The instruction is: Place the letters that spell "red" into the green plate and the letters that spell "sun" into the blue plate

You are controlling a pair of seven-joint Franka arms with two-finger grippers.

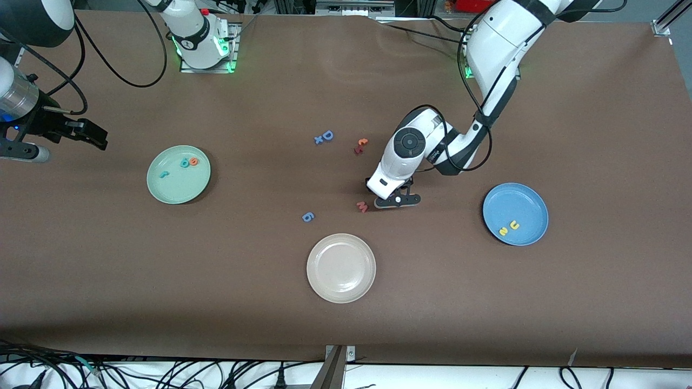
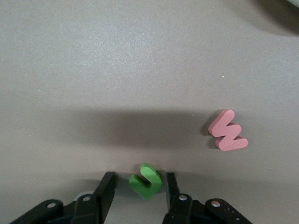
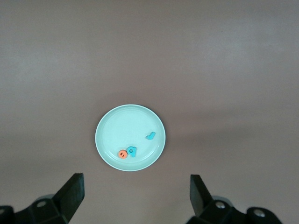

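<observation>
Two yellow letters (image 1: 508,228) lie in the blue plate (image 1: 527,202); the left hand (image 2: 138,186), down on the worktop (image 1: 540,302), brackets the green "n" (image 2: 145,180), fingers not yet clamped. The right hand (image 3: 136,192) waits open above the green plate (image 3: 112,128).

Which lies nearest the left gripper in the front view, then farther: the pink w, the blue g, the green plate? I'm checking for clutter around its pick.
From the left gripper:
1. Pink w, right beside it.
2. Blue g, toward the right arm's end.
3. Green plate, farthest toward that end.
</observation>
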